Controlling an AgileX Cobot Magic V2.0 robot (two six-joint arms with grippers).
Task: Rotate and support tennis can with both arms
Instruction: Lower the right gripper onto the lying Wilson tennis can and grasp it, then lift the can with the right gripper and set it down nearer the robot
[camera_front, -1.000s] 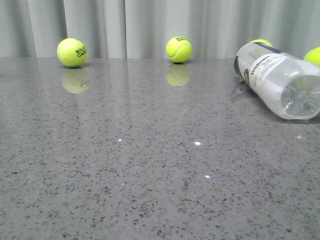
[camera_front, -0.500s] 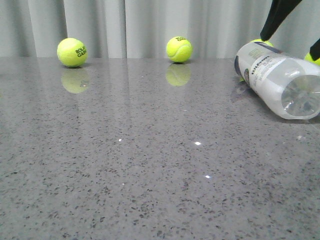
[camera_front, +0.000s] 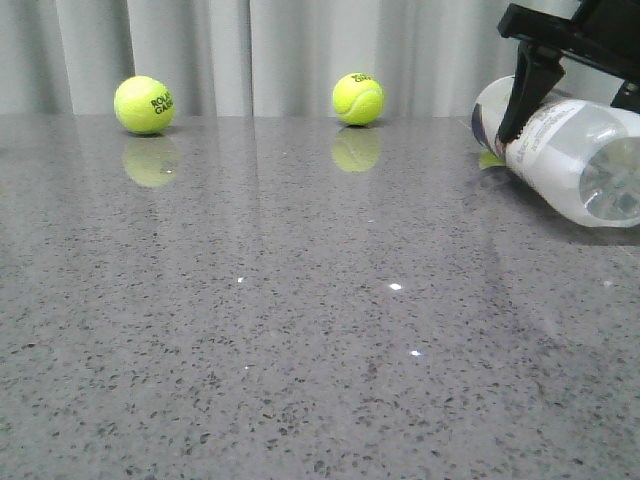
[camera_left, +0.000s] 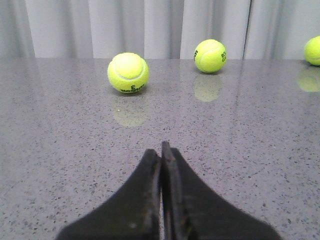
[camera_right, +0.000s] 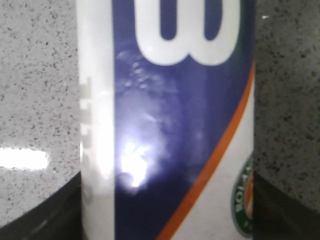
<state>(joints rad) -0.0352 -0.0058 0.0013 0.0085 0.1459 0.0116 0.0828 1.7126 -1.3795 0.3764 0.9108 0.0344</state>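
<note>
The can (camera_front: 560, 160) lies on its side near the desk's far right corner. The right gripper (camera_right: 165, 200) straddles it, fingers apart; it should close squarely across the label. The left gripper (camera_left: 161, 155) is closed together, empty.

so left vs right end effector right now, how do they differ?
The left end effector has its fingers pressed shut on nothing; the right end effector is spread, one finger on each side of the tennis can. The left one sits low over bare table, facing tennis balls; the right one is at the can lying on its side, its camera filled by the navy label. Whether it is squeezing yet is unclear. Both are matt black.
</note>
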